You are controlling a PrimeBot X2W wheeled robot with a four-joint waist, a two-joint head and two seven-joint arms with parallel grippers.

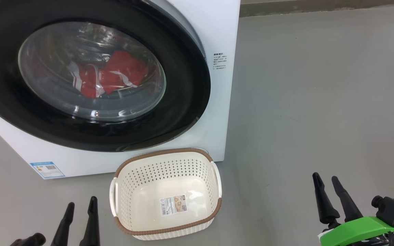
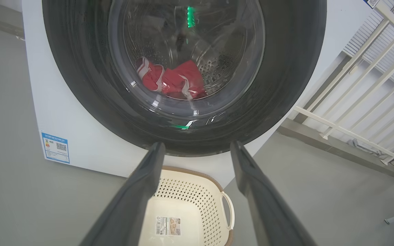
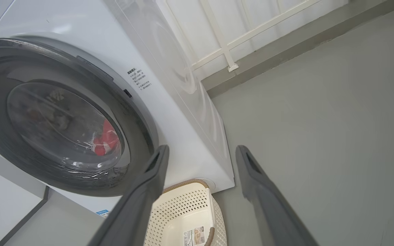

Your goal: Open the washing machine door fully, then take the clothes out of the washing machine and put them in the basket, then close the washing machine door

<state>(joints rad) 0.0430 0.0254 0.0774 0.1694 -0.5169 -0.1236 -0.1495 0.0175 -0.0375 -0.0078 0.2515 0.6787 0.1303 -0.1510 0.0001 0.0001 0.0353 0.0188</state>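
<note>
Grey floor (image 1: 320, 102) is shared by the whole setup. Nearest, the left gripper (image 1: 82, 202) and right gripper (image 1: 325, 177) are held low, one on each side of the basket (image 1: 169, 171). Fingers are pointed forward, jaws are spread wide and nothing is gripped. They are probably parked back so the door swing is left free. The basket is set on the floor just in front of the washing machine (image 1: 217, 20), under the door's lower right, with no clothes in it yet. That spot is likely chosen to keep the carry short. The washing machine door (image 1: 183, 102) is shut against the front. The clothes (image 1: 115, 75) are heaped at the bottom of the drum (image 2: 214, 65) behind it. Opening is judged not yet started, and the hinge side cannot be told.
</note>
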